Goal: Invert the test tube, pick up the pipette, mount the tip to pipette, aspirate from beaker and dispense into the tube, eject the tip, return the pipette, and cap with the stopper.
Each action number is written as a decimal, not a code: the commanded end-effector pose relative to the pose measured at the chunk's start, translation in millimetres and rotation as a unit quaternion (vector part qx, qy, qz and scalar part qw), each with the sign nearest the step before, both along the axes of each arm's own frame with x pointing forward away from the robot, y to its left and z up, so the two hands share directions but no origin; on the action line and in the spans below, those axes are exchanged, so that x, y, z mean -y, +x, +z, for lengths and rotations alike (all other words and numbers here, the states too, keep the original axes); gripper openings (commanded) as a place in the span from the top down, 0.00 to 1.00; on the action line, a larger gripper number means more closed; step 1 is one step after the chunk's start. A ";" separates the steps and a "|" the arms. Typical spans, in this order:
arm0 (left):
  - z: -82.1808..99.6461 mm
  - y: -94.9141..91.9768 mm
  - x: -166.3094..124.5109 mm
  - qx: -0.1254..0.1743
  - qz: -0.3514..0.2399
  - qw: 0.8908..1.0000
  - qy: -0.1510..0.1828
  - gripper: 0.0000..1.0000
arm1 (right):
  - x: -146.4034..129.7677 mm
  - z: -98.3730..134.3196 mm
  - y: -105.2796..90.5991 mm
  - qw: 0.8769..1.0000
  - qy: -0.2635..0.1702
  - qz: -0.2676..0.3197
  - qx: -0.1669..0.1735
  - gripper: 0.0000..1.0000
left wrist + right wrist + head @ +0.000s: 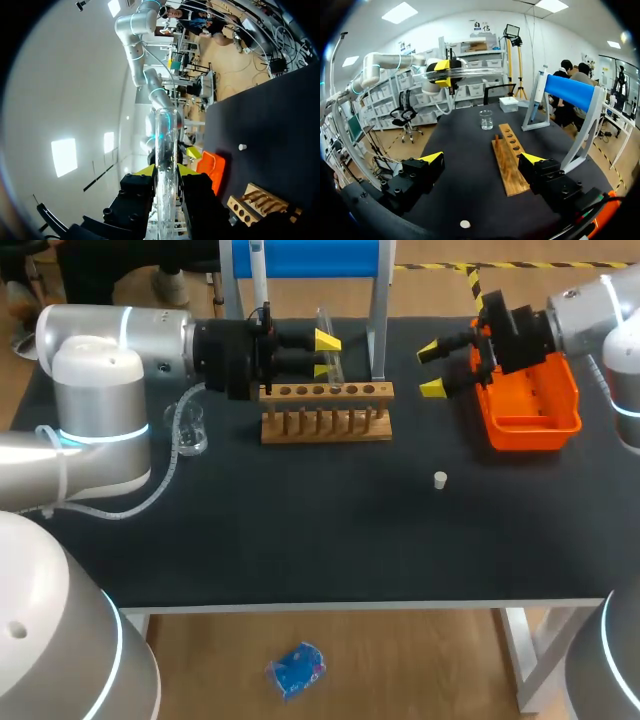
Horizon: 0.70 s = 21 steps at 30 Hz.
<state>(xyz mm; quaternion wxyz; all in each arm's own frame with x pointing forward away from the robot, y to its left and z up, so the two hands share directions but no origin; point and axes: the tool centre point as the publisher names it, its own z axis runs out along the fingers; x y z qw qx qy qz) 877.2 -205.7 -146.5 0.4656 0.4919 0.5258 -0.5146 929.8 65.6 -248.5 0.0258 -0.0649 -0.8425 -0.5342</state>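
Nearest the table's front edge, the small white stopper (440, 479) lies alone on the black table (300, 540), well apart from both grippers. In the right wrist view it sits under and just short of that arm's own fingers. Behind it stands the wooden rack (327, 412) with its row of holes, and off to its left the clear beaker (193, 430) rests close to the left arm. The left gripper (325, 355) hangs well above the rack. Its yellow-tipped fingers (145, 170) are clamped from two sides on the glass test tube (328, 350). The right wrist view shows the test tube lying roughly level, crosswise between those fingers and clear of the rack. The right gripper (433, 370) hovers to the right of the rack, beside the orange bin (530, 405). Its fingers are spread wide with nothing between them, and it points toward the rack and the test tube. Farthest back, the blue pipette stand (300, 260) rises behind the rack, with the pipette (258, 275) hanging on its left side, near the left gripper.
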 end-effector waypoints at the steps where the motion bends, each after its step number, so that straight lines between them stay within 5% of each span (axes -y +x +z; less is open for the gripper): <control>1: 1.0 -0.4 0.7 0.000 0.001 1.000 0.001 1.00 | 0.8 2.5 -4.3 1.000 -0.002 -0.004 0.002 0.00; 7: 0.2 0.2 0.3 -0.009 0.001 1.000 0.003 1.00 | 0.8 2.5 -4.3 1.000 -0.002 -0.004 0.002 0.00; 10: -2.5 6.0 0.7 -0.052 -0.005 0.998 -0.022 1.00 | 0.8 2.5 -4.3 1.000 -0.002 -0.004 0.002 0.00; 15: -7.0 19.4 4.4 -0.178 -0.021 0.981 -0.073 1.00 | 0.8 2.5 -4.3 1.000 -0.002 -0.004 0.002 0.00; 17: -5.8 22.9 4.9 -0.188 -0.024 0.978 -0.087 1.00 | 0.8 2.5 -4.3 1.000 -0.002 -0.004 0.002 0.00; 18: -5.7 24.0 6.4 -0.184 -0.020 0.981 -0.054 1.00 | 0.8 2.5 -4.3 1.000 -0.002 -0.004 0.002 0.00; 21: -5.7 24.0 6.4 -0.184 -0.020 0.981 -0.054 1.00 | 0.8 2.5 -4.3 1.000 -0.002 -0.004 0.002 0.00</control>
